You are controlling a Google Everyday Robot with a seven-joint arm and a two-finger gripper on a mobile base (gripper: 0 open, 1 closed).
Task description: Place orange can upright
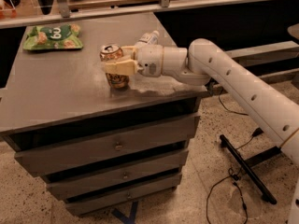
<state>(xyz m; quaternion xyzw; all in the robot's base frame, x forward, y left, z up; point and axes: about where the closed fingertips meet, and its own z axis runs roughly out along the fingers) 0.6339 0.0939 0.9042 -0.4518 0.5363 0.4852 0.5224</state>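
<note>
The orange can [113, 55] is a shiny orange-gold drink can with a silver top. It stands nearly upright near the middle of the grey cabinet top [60, 97], its base at or just above the surface. My gripper [116, 67] reaches in from the right on a white arm [224, 73] and is opening around the can's middle, with cream fingers [120, 68] across its front.
A green snack bag [53, 36] lies at the cabinet's back left. A clear plastic bottle [148, 37] lies behind my wrist. The cabinet has several drawers [117, 146]. Black cables and a black bar [243, 167] lie on the floor to the right.
</note>
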